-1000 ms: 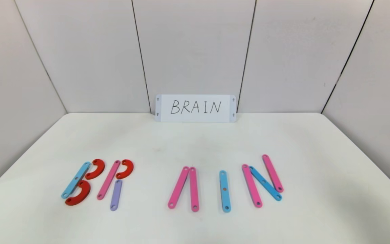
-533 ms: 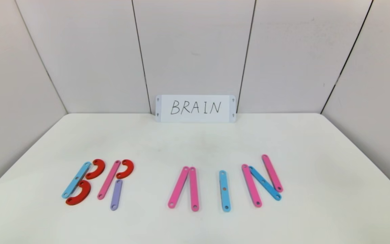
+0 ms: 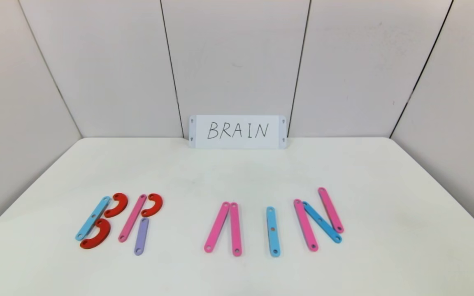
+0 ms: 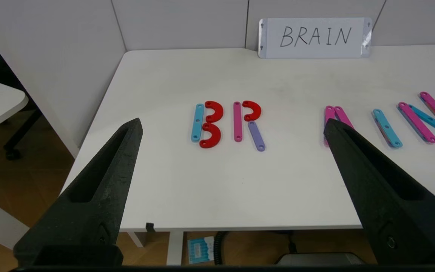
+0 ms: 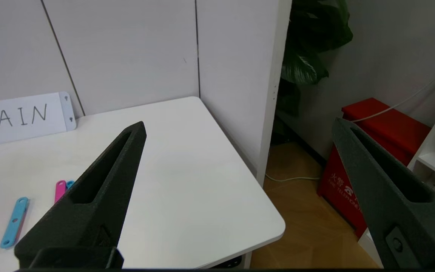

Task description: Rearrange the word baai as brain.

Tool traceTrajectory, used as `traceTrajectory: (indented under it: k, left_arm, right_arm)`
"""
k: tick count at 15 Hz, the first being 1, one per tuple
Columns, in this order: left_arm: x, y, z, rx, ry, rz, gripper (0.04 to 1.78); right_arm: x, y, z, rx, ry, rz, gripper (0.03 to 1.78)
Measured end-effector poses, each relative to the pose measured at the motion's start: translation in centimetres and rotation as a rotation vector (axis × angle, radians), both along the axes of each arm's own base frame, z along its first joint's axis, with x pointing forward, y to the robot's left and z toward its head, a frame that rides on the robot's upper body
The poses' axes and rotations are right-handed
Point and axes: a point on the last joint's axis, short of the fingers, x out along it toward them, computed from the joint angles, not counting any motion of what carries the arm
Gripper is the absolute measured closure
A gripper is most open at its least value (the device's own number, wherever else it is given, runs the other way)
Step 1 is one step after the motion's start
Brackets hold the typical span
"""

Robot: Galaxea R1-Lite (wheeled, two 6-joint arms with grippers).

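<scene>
Black, wedge-shaped fingers (image 4: 100,192) fill the near edge of both wrist views, and that's something the head view doesn't give you at all: neither arm shows up in it. The left gripper (image 4: 232,126) hangs back off the near edge of the white table (image 4: 240,196), jaws spread wide, nothing between them, touching nothing. Same deal with the right gripper (image 5: 240,128): jaws wide apart, empty, parked out past the table's right corner. Its view also catches stuff the others miss, like a red box (image 5: 376,136) on the wooden floor and a leafy plant (image 5: 312,41) behind the partition.

On the table, the strip letters sit in a row near the front. From the robot's left: a B (image 3: 97,222) made of a light-blue strip with two red curves touching it, then an R (image 3: 140,222) from a pink strip, one red curve and a short purple strip. After a gap comes the A (image 3: 224,228), just two pink strips meeting at the top. Next is a single light-blue strip as the I (image 3: 273,231), then the N (image 3: 319,218), two pink strips with a blue diagonal between them. So it reads as brain already.

Farthest back, the white card (image 3: 238,131) with handwritten BRAIN stands against the wall panels.
</scene>
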Motion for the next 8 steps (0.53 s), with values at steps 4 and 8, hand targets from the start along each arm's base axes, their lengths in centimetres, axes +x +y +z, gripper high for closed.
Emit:
traceTrajectory:
  k: [4,8]
  left_arm:
    - [-1.03,-0.12,-0.6,0.004,-0.042,0.004,0.13]
    - [-1.22,0.34,-1.14,0.02,-0.045,-0.019,0.13]
  right_arm:
    - [-0.83,-0.1,0.41,-0.015,-0.034,0.057,0.11]
    - [-0.89,-0.53,0.5,-0.064,-0.02,0.104,0.11]
